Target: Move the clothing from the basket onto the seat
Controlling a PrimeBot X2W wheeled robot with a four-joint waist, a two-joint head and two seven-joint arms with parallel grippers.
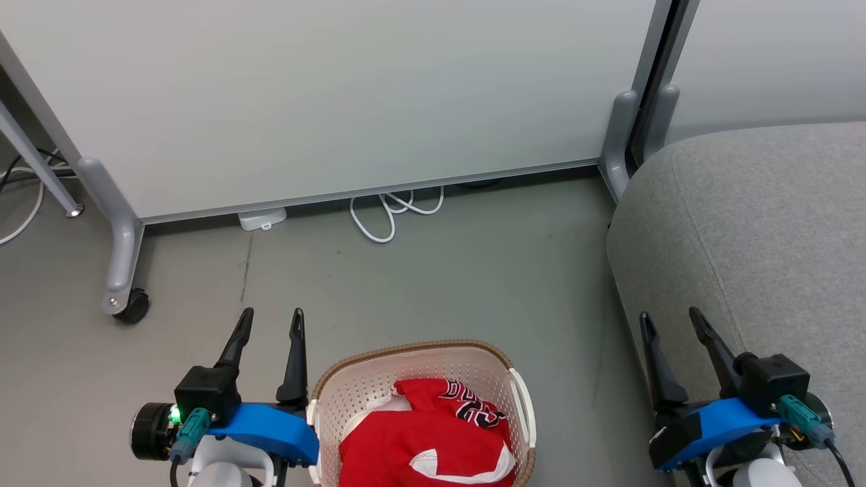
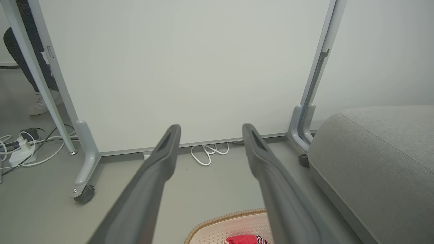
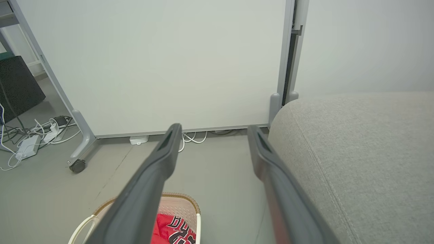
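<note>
The grey seat (image 1: 758,230) rises at the right; the basket (image 1: 352,385) sits on the floor (image 1: 440,270) between the hands, red clothing (image 1: 419,439) heaped inside. The left hand (image 1: 272,314) and right hand (image 1: 670,314) hang released and empty. Best to dip one hand in, pinch a raised fold and lift it clear of the rim. The jersey's lettering (image 1: 473,406) is folded and unreadable

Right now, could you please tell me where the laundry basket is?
In the head view the laundry basket stands on the floor at bottom centre, between the left gripper and right gripper, left of the grey seat.
</note>
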